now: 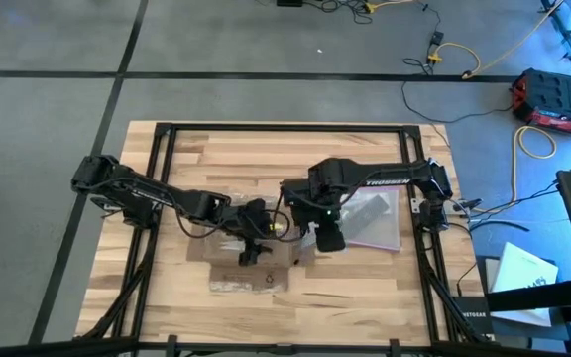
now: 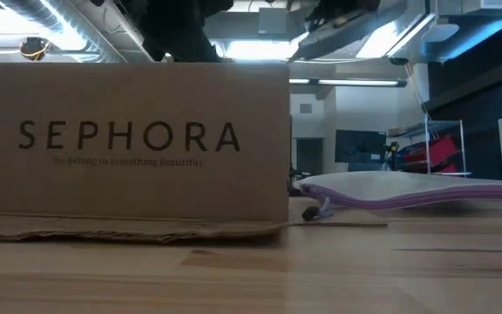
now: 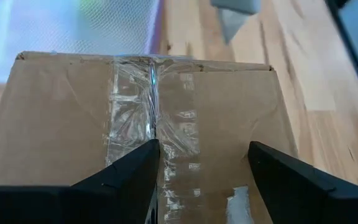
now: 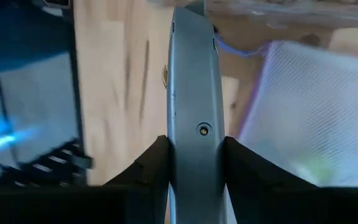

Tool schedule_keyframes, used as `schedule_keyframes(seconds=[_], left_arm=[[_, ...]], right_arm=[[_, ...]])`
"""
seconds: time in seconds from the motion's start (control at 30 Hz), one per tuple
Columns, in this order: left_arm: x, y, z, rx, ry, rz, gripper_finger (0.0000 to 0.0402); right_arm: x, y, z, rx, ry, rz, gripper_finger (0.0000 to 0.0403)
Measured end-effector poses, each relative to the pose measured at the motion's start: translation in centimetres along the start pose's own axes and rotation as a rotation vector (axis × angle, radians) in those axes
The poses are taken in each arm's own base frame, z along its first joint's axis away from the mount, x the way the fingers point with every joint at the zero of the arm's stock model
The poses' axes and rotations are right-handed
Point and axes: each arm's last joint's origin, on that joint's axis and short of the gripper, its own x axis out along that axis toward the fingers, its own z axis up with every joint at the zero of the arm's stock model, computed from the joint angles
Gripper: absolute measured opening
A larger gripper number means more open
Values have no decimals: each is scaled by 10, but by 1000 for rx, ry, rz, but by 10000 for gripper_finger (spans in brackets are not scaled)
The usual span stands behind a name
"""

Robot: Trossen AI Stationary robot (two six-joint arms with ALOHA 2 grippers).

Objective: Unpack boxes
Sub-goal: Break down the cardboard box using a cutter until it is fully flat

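Observation:
A brown cardboard box (image 2: 138, 139) with black SEPHORA lettering on its side stands on the wooden table (image 1: 365, 288), under both arms in the high view (image 1: 221, 248). Its top flaps are shut under clear tape along the middle seam (image 3: 154, 106). My left gripper (image 3: 204, 146) is open just above that top, one finger by the seam and one to its side. My right gripper (image 1: 327, 238) hangs beside the box, toward the table's right, shut on a grey knife-like tool (image 4: 194, 74). The tool's tip (image 3: 232, 15) shows beyond the box's far edge. My left gripper's fingers (image 3: 135, 174) stand close over the box's taped top; I cannot tell whether they touch it. My right gripper pinches the grey tool's handle (image 4: 194, 112) between its two fingers. The fingers lie along the tool, which sticks out ahead of them, slanting down, clear of the table.
A clear plastic bag with a purple zip edge (image 1: 377, 220) lies flat on the table to the right of the box (image 2: 408, 187). A flat piece of cardboard (image 1: 256, 281) lies under and in front of the box. Black frame rails (image 1: 157, 198) border the table.

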Motion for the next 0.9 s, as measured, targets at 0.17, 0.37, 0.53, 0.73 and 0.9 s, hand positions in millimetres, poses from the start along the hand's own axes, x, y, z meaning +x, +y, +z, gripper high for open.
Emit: schedule_keyframes(seconds=[0.17, 0.37, 0.53, 0.73, 0.9], left_arm=[[1, -6, 1, 64, -17, -50, 236], [2, -8, 2, 77, -25, -59, 236], [2, -12, 2, 117, -40, -77, 236], [2, -16, 3, 184, -51, -97, 236], [3, -16, 5, 222, -81, -106, 236]], right_arm=[[2, 7, 0, 146, 12, 76, 106], [10, 16, 2, 228, 48, 127, 106], [15, 19, 4, 283, 74, 158, 106], [15, 20, 4, 341, 88, 190, 106], [17, 20, 5, 379, 107, 231, 106]])
